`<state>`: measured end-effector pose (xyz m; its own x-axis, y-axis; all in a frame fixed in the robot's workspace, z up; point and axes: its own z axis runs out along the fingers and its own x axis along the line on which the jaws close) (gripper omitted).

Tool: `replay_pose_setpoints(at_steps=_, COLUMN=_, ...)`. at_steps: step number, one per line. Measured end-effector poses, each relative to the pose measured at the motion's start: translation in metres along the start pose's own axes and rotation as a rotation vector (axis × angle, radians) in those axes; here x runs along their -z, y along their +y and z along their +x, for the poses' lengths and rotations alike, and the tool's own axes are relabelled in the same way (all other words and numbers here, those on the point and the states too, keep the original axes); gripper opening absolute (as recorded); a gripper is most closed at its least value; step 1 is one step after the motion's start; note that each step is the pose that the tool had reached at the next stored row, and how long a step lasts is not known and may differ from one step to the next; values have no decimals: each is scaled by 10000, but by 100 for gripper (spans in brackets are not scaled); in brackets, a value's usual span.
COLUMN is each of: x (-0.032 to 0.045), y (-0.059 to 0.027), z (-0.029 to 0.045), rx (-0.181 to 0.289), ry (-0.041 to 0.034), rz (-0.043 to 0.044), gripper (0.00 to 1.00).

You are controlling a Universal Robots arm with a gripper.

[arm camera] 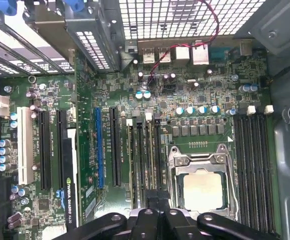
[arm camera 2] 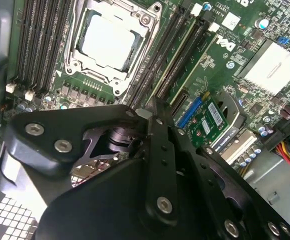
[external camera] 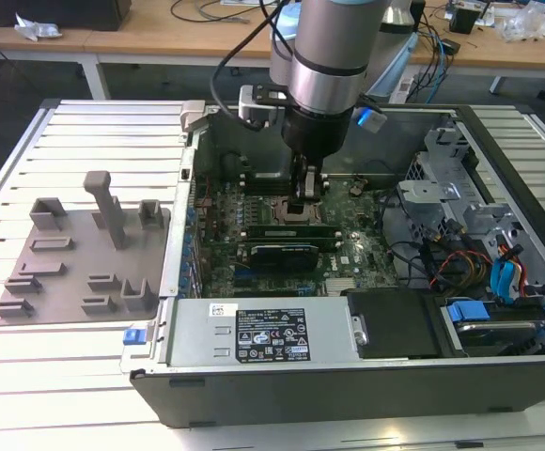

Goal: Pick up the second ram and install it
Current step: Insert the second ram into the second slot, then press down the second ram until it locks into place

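My gripper [external camera: 307, 194] reaches down into the open computer case, over the memory slots beside the CPU socket [arm camera 2: 107, 40]. Its fingers are shut, and in both wrist views the gripper [arm camera 2: 144, 113] [arm camera: 157, 202] ends right at the near end of the slot bank. A thin green ram stick [arm camera 2: 177, 62] stands edge-up in one of the black slots [arm camera: 140, 150]. The fingertips [arm camera 2: 140, 113] sit at its near end. I cannot tell whether they touch it, or whether it is the second ram. The slots on the socket's other side [arm camera: 252, 160] hold nothing.
A black card [external camera: 282, 252] lies just in front of the slots. The power supply [external camera: 254, 331], drive cage [external camera: 451, 197] and loose cables [external camera: 460, 263] crowd the case. A grey parts fixture [external camera: 75, 254] rests on the slatted table at the exterior view's left.
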<state>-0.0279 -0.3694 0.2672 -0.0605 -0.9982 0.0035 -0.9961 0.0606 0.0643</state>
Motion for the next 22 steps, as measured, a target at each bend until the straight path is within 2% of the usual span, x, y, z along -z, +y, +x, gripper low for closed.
replay_pose_setpoints(at_steps=3, x=0, y=-8, z=0, rx=0, ry=2, rz=-2, gripper=10)
replay_pose_setpoints(at_steps=5, x=-28, y=-197, z=-12, rx=-3, ry=8, rz=-106, gripper=10)
replay_pose_setpoints(at_steps=7, x=-48, y=-295, z=-18, rx=-1, ry=12, rz=-152, gripper=10)
replay_pose_setpoints(at_steps=8, x=-71, y=-384, z=-23, rx=0, ry=15, rz=-183, gripper=10)
replay_pose_setpoints(at_steps=9, x=-114, y=-518, z=-32, rx=-1, ry=17, rz=-222, gripper=10)
replay_pose_setpoints(at_steps=10, x=-154, y=-582, z=-35, rx=1, ry=19, rz=-239, gripper=10)
replay_pose_setpoints(at_steps=16, x=-354, y=-626, z=-36, rx=18, ry=-9, rz=-271, gripper=10)
replay_pose_setpoints(at_steps=18, x=-321, y=-625, z=-42, rx=21, ry=-51, rz=-260, gripper=10)
replay_pose_setpoints(at_steps=19, x=-281, y=-622, z=-39, rx=19, ry=-28, rz=-258, gripper=10)
replay_pose_setpoints(at_steps=20, x=-258, y=-585, z=-36, rx=20, ry=-33, rz=-228, gripper=10)
replay_pose_setpoints(at_steps=22, x=-263, y=-501, z=-29, rx=26, ry=-95, rz=-211, gripper=10)
